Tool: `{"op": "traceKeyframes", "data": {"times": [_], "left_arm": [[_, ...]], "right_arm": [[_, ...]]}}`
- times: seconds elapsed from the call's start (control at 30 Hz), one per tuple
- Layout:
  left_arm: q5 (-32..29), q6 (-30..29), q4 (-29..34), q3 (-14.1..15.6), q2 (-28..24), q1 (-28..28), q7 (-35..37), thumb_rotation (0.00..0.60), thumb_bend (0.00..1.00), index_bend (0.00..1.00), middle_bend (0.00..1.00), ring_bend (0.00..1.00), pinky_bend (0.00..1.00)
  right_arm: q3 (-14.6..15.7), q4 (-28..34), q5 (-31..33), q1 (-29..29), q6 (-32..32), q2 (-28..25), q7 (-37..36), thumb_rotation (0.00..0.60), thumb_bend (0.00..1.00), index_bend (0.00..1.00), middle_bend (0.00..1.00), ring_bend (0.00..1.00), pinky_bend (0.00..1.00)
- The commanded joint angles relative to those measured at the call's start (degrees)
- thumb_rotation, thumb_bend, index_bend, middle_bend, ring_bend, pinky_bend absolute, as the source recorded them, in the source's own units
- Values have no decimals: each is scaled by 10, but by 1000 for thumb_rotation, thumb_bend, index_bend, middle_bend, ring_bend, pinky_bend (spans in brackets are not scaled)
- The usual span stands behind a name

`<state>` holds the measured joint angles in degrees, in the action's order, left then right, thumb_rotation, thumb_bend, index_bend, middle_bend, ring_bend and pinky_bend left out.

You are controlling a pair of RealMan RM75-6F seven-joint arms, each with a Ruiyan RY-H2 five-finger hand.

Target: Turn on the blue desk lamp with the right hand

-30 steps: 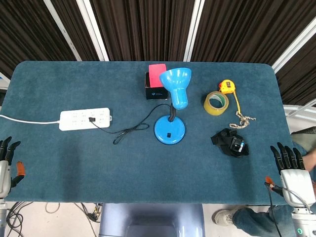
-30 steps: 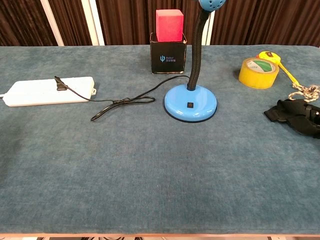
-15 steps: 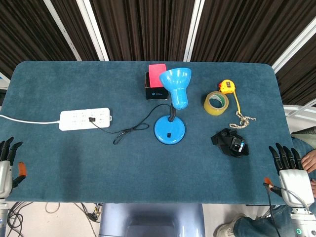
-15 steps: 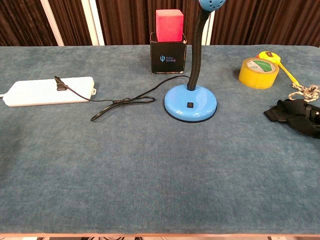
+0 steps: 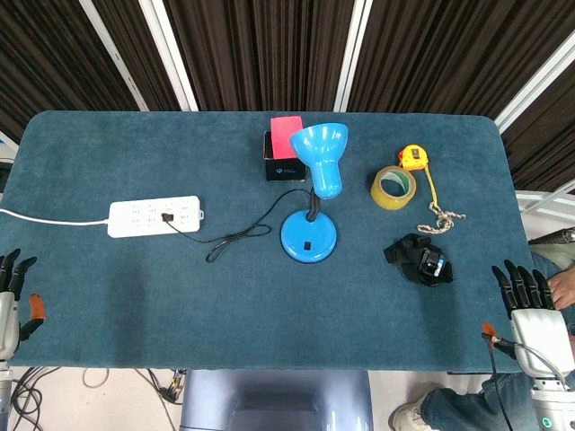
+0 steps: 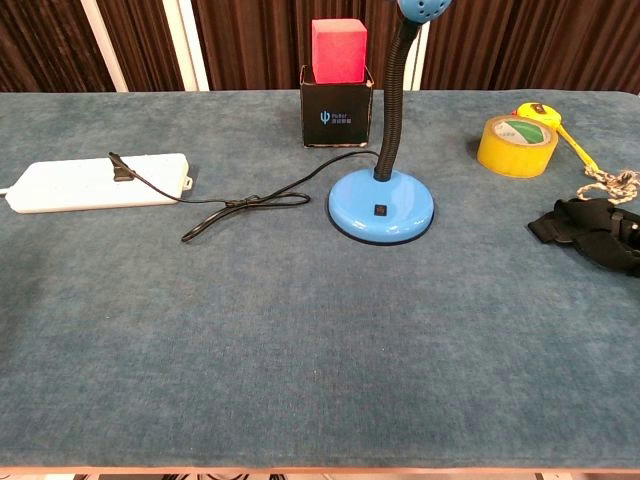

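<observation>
My right hand (image 5: pixel 535 316) hangs empty, fingers apart, off the desk's (image 5: pixel 126 296) near corner, well apart from the lamp (image 5: pixel 310 237) mid-desk, whose broad base looks steady enough for pressing its small black switch (image 6: pixel 380 210).

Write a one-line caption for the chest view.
Blue desk lamp unlit on the table, plugged into a white power strip.
</observation>
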<state>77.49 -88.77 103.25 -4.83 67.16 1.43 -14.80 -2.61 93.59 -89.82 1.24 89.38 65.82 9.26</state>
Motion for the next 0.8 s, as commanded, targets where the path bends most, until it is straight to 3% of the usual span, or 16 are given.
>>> {"op": "traceKeyframes", "data": {"times": [0.03,0.17,0.4,0.6,0.8], "left_arm": [[-1,3,2,1,0,1,0,600,637,150,23,0,0],[-2,5,4,1,-2,1,3,600,637,149,23,0,0],[-4,7,7,1,-1,2,0,600,637,148,23,0,0],[-8,5,4,-2,1,3,-5,600,637,148,23,0,0],[-7,6,5,-1,0,3,-4,600,637,148,23,0,0]], "right_arm": [[3,6,2,2,-9,0,-5,600,289,0,0,68,115],[11,36,-3,14,-37,-8,-27,600,290,0,13,132,233],[-11,90,18,77,-128,-22,2,600,391,0,187,300,399],[-53,115,92,149,-226,5,51,600,402,0,402,478,503],[-85,116,186,208,-287,51,114,600,578,0,608,678,584]]}}
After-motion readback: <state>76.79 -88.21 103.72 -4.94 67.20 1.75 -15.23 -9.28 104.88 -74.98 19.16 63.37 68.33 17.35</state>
